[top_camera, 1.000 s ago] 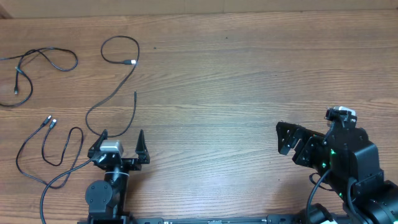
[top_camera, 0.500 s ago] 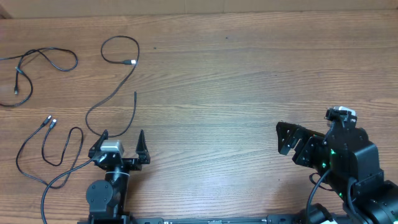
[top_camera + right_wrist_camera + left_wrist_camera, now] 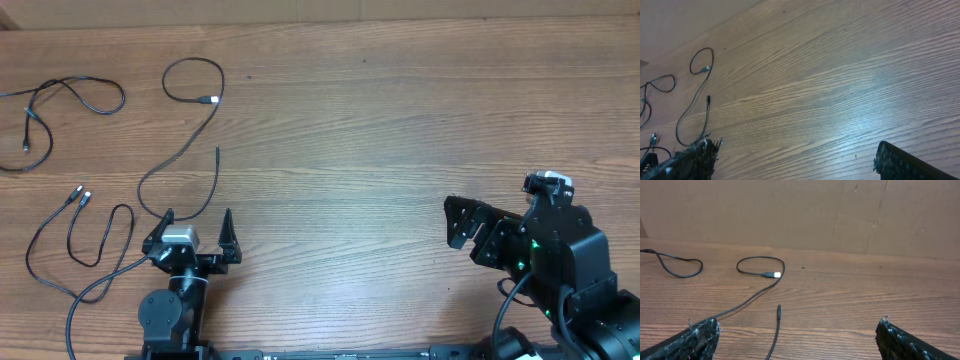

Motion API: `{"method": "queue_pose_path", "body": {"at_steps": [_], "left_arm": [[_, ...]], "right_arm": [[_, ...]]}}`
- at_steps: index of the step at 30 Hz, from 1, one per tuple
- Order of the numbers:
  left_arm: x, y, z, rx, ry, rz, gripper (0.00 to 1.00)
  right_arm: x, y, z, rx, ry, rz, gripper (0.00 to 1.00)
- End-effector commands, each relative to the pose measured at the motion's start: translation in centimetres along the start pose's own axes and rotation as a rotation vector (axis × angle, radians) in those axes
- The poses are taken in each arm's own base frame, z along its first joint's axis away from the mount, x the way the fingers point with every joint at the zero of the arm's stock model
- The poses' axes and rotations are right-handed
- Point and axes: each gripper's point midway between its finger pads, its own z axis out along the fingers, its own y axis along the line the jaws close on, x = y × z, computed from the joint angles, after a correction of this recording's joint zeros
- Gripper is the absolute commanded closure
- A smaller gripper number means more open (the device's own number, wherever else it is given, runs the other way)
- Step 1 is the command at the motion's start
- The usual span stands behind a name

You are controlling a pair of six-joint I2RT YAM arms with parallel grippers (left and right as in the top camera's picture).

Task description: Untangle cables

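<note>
Several thin black cables lie on the left of the wooden table [image 3: 380,130]. One cable [image 3: 178,150] loops at the back and ends in a silver plug [image 3: 210,100]; the left wrist view shows this plug [image 3: 772,274] too. A black plug end [image 3: 217,151] lies just ahead of my left gripper [image 3: 196,214], which is open with nothing between its fingers. In the left wrist view that plug end [image 3: 778,310] points away between the open jaws of the left gripper [image 3: 799,324]. My right gripper [image 3: 451,222] stands open at the right, far from the cables, over bare wood [image 3: 796,147].
A second cable [image 3: 75,95] curls at the far left edge. A third cable [image 3: 100,235], with two small plugs [image 3: 83,194], loops left of the left arm's base [image 3: 170,310]. A cardboard wall [image 3: 840,210] backs the table.
</note>
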Motion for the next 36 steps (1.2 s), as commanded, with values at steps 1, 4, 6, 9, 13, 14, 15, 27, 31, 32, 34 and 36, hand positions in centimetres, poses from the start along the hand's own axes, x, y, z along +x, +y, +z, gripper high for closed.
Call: {"method": "queue_pose_path", "body": {"at_steps": [1, 4, 6, 9, 13, 14, 15, 27, 31, 32, 34, 36], "left_arm": [[0.0, 0.3, 0.0, -0.012, -0.008, -0.010, 0.00], [0.0, 0.3, 0.0, -0.012, -0.008, -0.011, 0.00], [0.0, 0.3, 0.0, -0.012, -0.008, -0.010, 0.01], [0.0, 0.3, 0.0, -0.012, -0.008, -0.010, 0.01], [0.0, 0.3, 0.0, -0.012, -0.008, -0.010, 0.00], [0.0, 0.3, 0.0, -0.012, -0.008, -0.010, 0.00], [0.0, 0.3, 0.0, -0.012, -0.008, -0.010, 0.00], [0.0, 0.3, 0.0, -0.012, -0.008, -0.010, 0.00], [0.0, 0.3, 0.0, -0.012, -0.008, -0.010, 0.01], [0.0, 0.3, 0.0, -0.012, -0.008, -0.010, 0.00], [0.0, 0.3, 0.0, -0.012, -0.008, -0.010, 0.01], [0.0, 0.3, 0.0, -0.012, -0.008, -0.010, 0.00]], "right_arm": [[-0.6, 0.2, -0.5, -0.008, -0.022, 0.003, 0.00], [-0.6, 0.2, -0.5, -0.008, -0.022, 0.003, 0.00], [-0.6, 0.2, -0.5, -0.008, -0.022, 0.003, 0.00], [-0.6, 0.2, -0.5, -0.008, -0.022, 0.003, 0.00], [-0.6, 0.2, -0.5, -0.008, -0.022, 0.003, 0.00], [-0.6, 0.2, -0.5, -0.008, -0.023, 0.003, 0.00], [-0.6, 0.2, -0.5, -0.008, -0.022, 0.003, 0.00], [-0.4, -1.2, -0.6, 0.066, -0.026, -0.007, 0.00], [-0.8, -1.5, -0.6, 0.072, -0.045, 0.011, 0.00], [-1.1, -1.8, -0.7, 0.078, -0.060, 0.024, 0.00], [-1.6, -2.4, -0.8, 0.085, -0.098, 0.058, 0.00], [-2.2, -3.3, -1.2, 0.093, -0.152, 0.099, 0.00]]}}
